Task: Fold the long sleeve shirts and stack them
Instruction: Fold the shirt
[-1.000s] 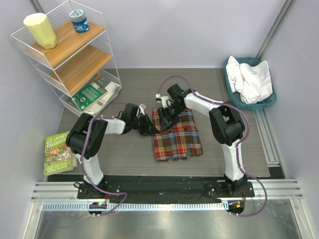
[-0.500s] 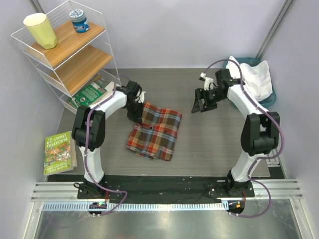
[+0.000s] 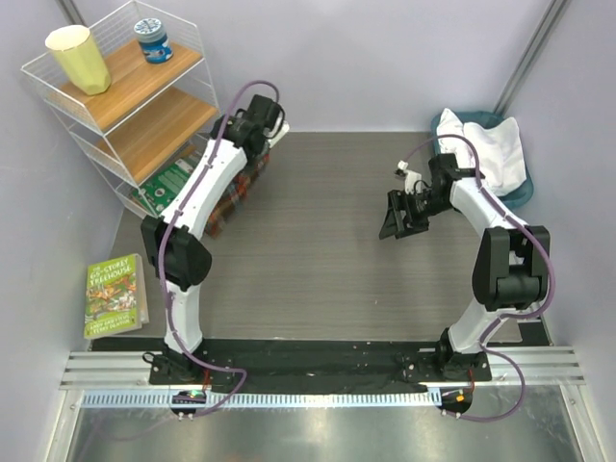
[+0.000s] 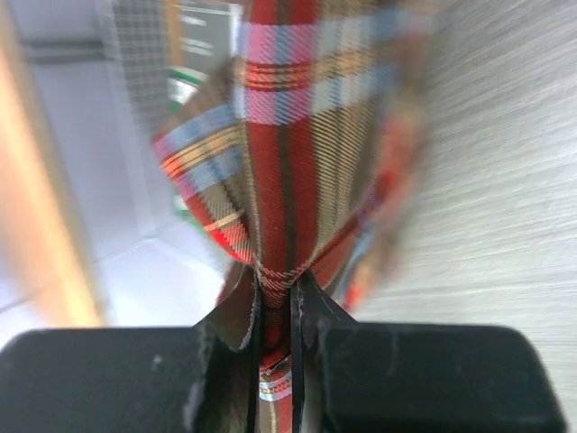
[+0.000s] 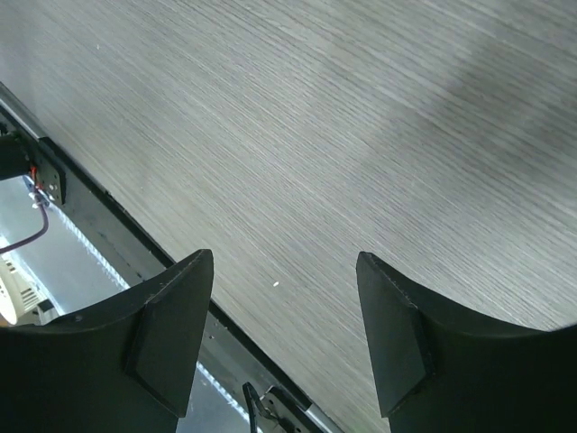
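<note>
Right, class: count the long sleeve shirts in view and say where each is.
2. The plaid shirt hangs from the left gripper beside the wire shelf; the white shirt lies heaped in the teal basket. Another could be hidden beneath it.

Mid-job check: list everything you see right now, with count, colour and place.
plaid shirt: one, red, orange and brown check, bunched at the table's far left by the shelf
white shirt: one, white, crumpled in the basket
basket: one, teal, far right
wire shelf: one, white with wooden boards, far left corner
cup: one, yellow, top board
jar: one, blue, top board
printed item: one, green, bottom board
book: one, green cover, left of the table
table: one, grey wood grain
left tool: one, black, shut on the plaid shirt
right tool: one, black, open and empty over the table's right half
</note>
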Available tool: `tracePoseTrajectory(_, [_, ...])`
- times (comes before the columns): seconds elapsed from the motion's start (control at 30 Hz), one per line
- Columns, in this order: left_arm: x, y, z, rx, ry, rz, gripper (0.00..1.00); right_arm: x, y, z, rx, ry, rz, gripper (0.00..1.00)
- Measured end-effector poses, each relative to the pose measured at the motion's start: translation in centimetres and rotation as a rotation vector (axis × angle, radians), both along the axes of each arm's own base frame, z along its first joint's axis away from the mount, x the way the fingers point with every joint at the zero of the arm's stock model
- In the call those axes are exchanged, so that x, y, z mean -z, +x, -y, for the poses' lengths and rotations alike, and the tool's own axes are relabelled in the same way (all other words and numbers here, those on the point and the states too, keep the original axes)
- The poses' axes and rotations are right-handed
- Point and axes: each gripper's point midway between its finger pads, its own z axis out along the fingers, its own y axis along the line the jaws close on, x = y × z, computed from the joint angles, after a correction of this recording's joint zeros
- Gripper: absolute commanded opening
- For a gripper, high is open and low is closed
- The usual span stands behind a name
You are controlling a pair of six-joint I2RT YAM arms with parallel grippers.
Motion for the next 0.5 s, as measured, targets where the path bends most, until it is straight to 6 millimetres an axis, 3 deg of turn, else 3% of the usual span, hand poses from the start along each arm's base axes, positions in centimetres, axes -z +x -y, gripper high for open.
tracePoseTrajectory(0.1, [-1.7,-2.2,1.9,0.089,0.128,0.042,0.00,0.1,-0.4,0.4,0.007,0.014,-0.011,0.70])
tracePoseTrajectory(0.2, [0.3,-6.1,5.7,0.206,0.219,0.006,0.00,-0.1,-0.5,0.7,0.014,0.037,-0.008,0.70])
tracePoseTrajectory(0.33, [7.5,-11.6,11.1,0.312,0.207,-0.161,0.00,0.0,-0.9,1.3,0.039,0.062,-0.020,0.70])
tracePoseTrajectory(0.43, [13.7,-14.5,13.8,0.295,0.152,-0.315,0.00,0.4,-1.5,1.7,0.050,0.070,-0.042,0.70])
tracePoseTrajectory(0.5, [16.7,-15.8,15.0,0.261,0.126,-0.397,0.11,0.6,-1.8,1.7,0.050,0.073,-0.050,0.70])
